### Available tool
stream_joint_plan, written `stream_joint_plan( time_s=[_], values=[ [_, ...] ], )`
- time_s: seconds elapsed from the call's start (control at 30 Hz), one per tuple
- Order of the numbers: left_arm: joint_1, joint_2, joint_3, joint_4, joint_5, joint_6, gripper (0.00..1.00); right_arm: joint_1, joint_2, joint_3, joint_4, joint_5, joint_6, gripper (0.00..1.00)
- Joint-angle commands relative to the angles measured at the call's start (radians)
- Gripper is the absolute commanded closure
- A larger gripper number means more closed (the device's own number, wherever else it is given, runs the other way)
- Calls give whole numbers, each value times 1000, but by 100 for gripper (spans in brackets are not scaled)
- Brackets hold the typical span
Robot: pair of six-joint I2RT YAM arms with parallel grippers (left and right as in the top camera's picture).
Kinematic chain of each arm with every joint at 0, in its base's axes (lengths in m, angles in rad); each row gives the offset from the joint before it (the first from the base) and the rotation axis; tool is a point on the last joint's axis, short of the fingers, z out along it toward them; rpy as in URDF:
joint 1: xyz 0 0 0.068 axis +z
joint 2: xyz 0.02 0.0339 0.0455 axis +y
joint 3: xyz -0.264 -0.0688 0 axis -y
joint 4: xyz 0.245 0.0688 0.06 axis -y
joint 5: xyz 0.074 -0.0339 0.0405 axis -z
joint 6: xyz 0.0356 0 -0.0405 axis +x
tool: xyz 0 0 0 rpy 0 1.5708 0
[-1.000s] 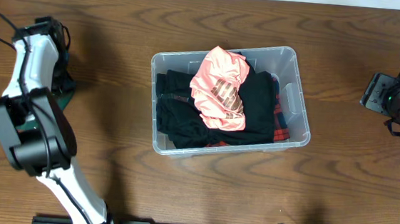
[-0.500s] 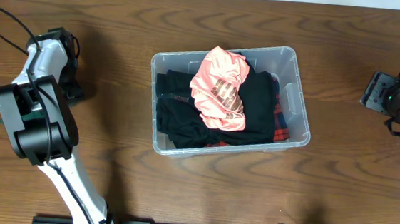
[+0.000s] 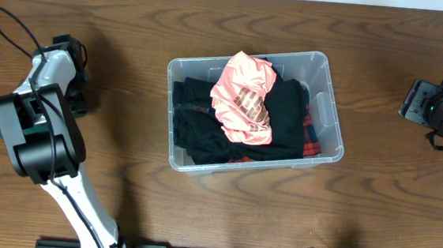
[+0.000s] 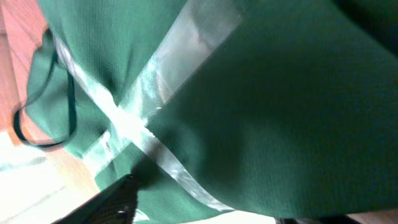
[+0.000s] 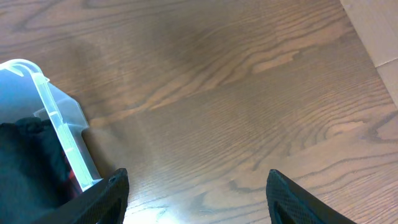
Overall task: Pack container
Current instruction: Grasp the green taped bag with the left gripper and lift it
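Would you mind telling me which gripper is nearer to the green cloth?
Left. The left gripper hangs right over the green cloth, which fills its wrist view. The right gripper is at the opposite end of the table, beyond the container.

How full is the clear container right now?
Mostly full: black clothes cover the floor of the container, and a pink garment lies heaped on top of them.

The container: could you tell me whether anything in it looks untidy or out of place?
Yes. The pink garment sits bunched on top of the black clothes in the container, not lying flat, and its upper edge seems to ride over the far rim. Nothing has spilled out.
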Motion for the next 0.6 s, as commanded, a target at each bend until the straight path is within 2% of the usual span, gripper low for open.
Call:
stream_joint_plan(
  time_s=[0.0, 0.03, 0.1, 0.13, 0.4, 0.57],
  values=[
    [18, 13, -18, -2, -26, 10, 51, -4, 1, 0, 2, 10, -8, 31],
    [18, 13, -20, -2, -26, 10, 59, -4, 1, 0, 2, 10, -8, 31],
    [18, 13, -26, -2, -26, 10, 86, -4, 1, 0, 2, 10, -8, 32],
    [18, 13, -27, -2, -26, 10, 93, -4, 1, 0, -1, 10, -8, 32],
    [18, 13, -26, -21, -39, 8, 94, -4, 1, 0, -3, 11, -8, 31],
    [3, -34, -11, -48, -45, -55, 94, -4, 1, 0, -1, 11, -8, 31]
  ],
)
